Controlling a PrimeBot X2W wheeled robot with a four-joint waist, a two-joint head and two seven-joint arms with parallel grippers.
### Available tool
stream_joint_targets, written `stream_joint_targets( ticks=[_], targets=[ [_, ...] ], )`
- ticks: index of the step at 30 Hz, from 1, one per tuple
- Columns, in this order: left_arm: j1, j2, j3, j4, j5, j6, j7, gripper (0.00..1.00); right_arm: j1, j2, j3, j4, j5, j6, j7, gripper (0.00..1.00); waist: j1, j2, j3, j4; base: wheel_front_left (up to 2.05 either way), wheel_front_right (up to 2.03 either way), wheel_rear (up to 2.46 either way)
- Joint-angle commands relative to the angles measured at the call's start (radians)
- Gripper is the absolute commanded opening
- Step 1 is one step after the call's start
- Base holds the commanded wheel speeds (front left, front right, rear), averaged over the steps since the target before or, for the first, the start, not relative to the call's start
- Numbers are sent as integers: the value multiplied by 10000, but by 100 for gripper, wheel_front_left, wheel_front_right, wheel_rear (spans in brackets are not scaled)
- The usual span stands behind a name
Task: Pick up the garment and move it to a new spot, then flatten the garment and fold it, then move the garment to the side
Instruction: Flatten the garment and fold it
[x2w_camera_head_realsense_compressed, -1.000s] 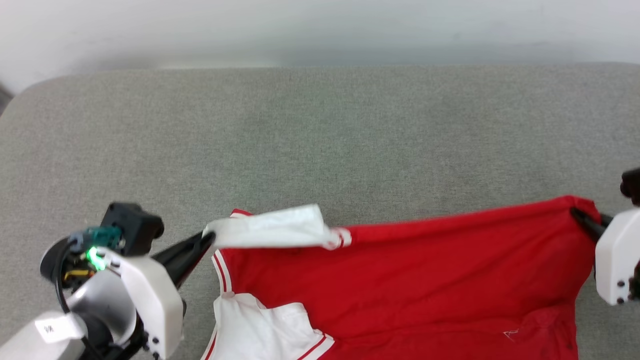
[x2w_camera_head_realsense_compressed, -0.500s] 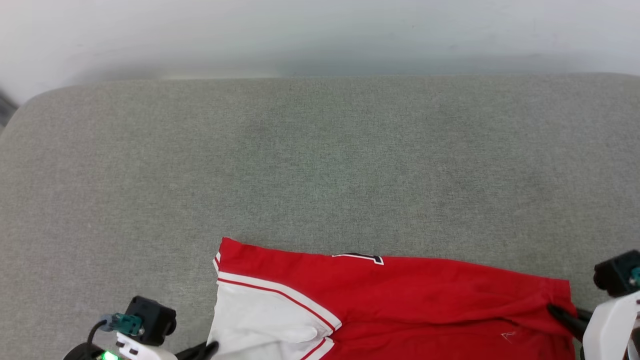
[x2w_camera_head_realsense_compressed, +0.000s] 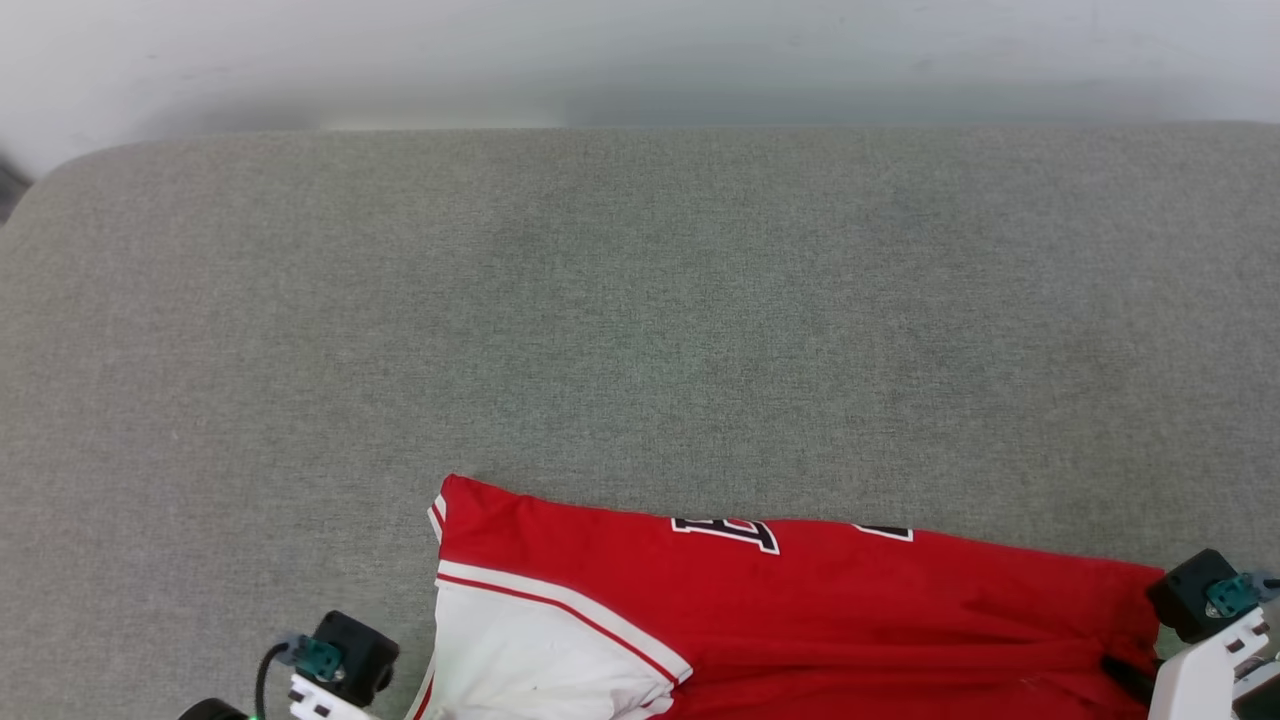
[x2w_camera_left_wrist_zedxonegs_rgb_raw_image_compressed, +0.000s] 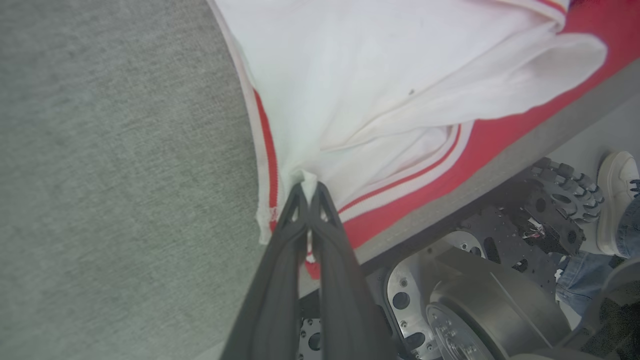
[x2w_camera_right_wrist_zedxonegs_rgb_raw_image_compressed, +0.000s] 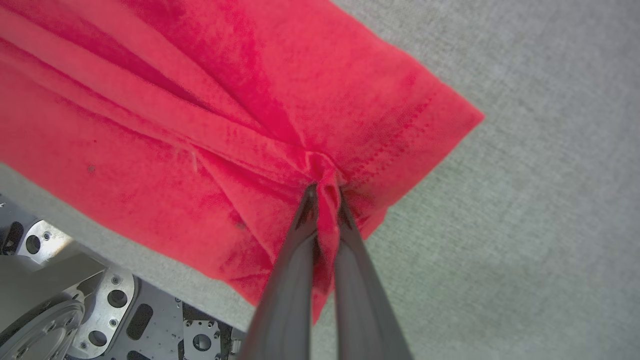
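**Item: garment** (x2w_camera_head_realsense_compressed: 800, 620). A red jersey T-shirt with a white sleeve (x2w_camera_left_wrist_zedxonegs_rgb_raw_image_compressed: 380, 70) and red-and-white striped trim (x2w_camera_left_wrist_zedxonegs_rgb_raw_image_compressed: 267, 150). It lies spread lengthwise along the near edge of the worktop (x2w_camera_head_realsense_compressed: 640, 320). In the right wrist view its red cloth lies just short of that edge.

**Writing:** lettering (x2w_camera_head_realsense_compressed: 727, 531), black with a white outline, sits on the garment's fold line, the side turned towards the middle of the worktop. Two fragments show. Both are cut off by the fold and cannot be read.

**Marks:** one small dark speck (x2w_camera_left_wrist_zedxonegs_rgb_raw_image_compressed: 411, 92) on the white sleeve.

**Left claw** (x2w_camera_left_wrist_zedxonegs_rgb_raw_image_compressed: 309, 189). Its dark fingers are pressed together on a pinch of white sleeve cloth just beside the red cuff stripe. It is at the left part of the worktop's near edge.

**Right claw** (x2w_camera_right_wrist_zedxonegs_rgb_raw_image_compressed: 324, 192). It is clamped on a gathered tuck of red cloth beside the stitched hem, and creases fan out from the pinch. It is at the right part of the worktop's near edge.

**Wrist housings:** black blocks with teal connectors, one at the left (x2w_camera_head_realsense_compressed: 345, 655) and one at the right (x2w_camera_head_realsense_compressed: 1200, 595) of the worktop's near edge.

**Worktop:** covered in grey woven fabric, with a rounded far-left corner.

**Wall** (x2w_camera_head_realsense_compressed: 640, 60). Pale and plain, just beyond the worktop's far edge.

**Below the worktop's near edge:**
- The robot's metal base (x2w_camera_left_wrist_zedxonegs_rgb_raw_image_compressed: 475, 300), with bolt holes and a ribbed wheel.
- A person's white shoe (x2w_camera_left_wrist_zedxonegs_rgb_raw_image_compressed: 612, 200), with a blue denim trouser leg (x2w_camera_left_wrist_zedxonegs_rgb_raw_image_compressed: 575, 285) beside it.
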Motion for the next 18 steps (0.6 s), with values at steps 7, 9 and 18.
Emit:
stream_joint_targets(
  ticks=[7,9,18],
  targets=[
    [-382,-455,-330,664,333,-301,-179,98,-556,-8,673,603,105,-7,-624,100,1,0,-22,-45,0,0,0],
    [-412,-558,-312,770,337,-297,-293,100,-629,-37,735,663,202,-7,-752,100,1,0,-151,-56,0,0,0],
    [-242,-834,12,575,338,-37,-1151,100,-430,256,121,269,967,-7,-1017,100,1,0,-815,-96,0,0,0]
  ],
)
